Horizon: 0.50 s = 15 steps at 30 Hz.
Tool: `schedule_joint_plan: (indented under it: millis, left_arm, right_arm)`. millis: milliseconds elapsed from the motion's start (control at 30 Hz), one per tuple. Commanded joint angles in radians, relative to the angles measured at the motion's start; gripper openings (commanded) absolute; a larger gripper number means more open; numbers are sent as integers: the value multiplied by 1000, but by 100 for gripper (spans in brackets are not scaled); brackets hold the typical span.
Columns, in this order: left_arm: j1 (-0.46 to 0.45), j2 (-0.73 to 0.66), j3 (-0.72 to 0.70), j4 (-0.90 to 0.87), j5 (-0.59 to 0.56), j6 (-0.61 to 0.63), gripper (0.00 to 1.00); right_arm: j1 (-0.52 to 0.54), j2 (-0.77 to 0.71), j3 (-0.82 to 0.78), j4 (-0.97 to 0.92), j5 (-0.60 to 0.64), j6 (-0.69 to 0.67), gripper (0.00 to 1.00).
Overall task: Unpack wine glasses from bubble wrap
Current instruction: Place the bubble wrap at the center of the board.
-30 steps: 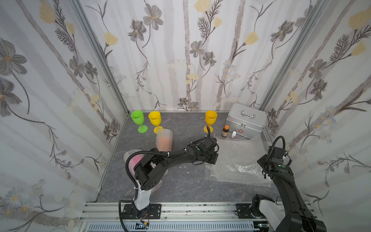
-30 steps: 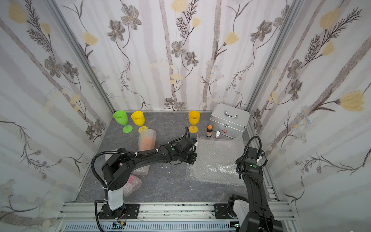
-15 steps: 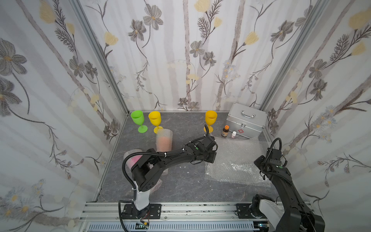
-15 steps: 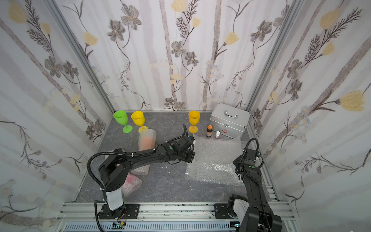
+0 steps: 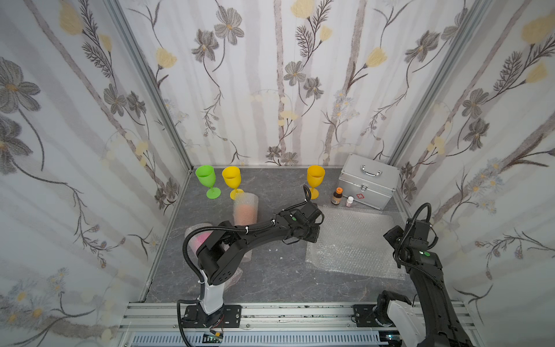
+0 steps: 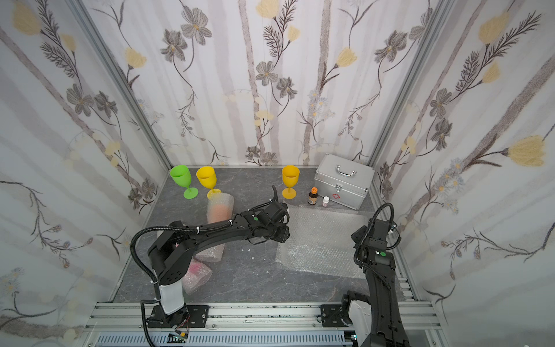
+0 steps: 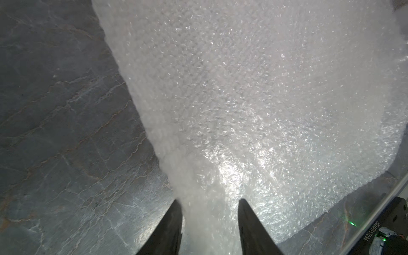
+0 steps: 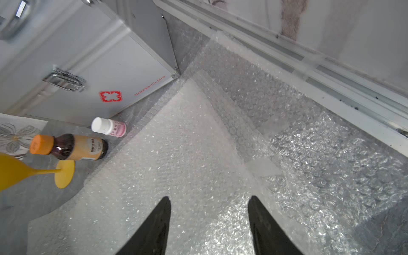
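Left gripper (image 7: 209, 201) — jaws apart, nothing clamped. An edge of the flat bubble wrap sheet (image 7: 242, 88) runs between the fingertips; whether it touches them I cannot tell. Right gripper (image 8: 209, 197) also stands wide, hovering over the far side of the same sheet and holding nothing.

Sheet lies spread on the grey table (image 5: 270, 279) between the two arms. It overlaps other flat sheets in the right wrist view, just in front of the silver case (image 5: 368, 183), brown bottle (image 5: 337, 196) and small white bottle (image 5: 349, 201).

Three goblets stand bare and upright along the back: lime green goblet (image 5: 205, 177), yellow goblet (image 5: 231, 179), amber-yellow goblet (image 5: 315, 175). Two are wrapped — orange goblet (image 5: 246, 210) in a tube lying just in front of the yellow one, hot pink goblet (image 6: 196, 267) in a roll lying by the left arm's base, partly hidden.

Step in hand, as I read it: laying an emptied sheet aside. Next move likely calls for both arms to leave the sheet and go for the orange tube, one pinching the wrap and the other steadying it. That light tube could roll.
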Motion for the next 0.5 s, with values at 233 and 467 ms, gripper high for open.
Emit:
schedule_joint_plan:
  millis: [233, 467]
  left_arm:
    - [46, -114, -13, -120, -70, 1, 53]
    - [116, -220, -60, -208, -93, 11, 57]
  right_arm:
    - [24, -68, 83, 9, -188, -34, 57]
    - [183, -64, 40, 145, -273, 16, 58]
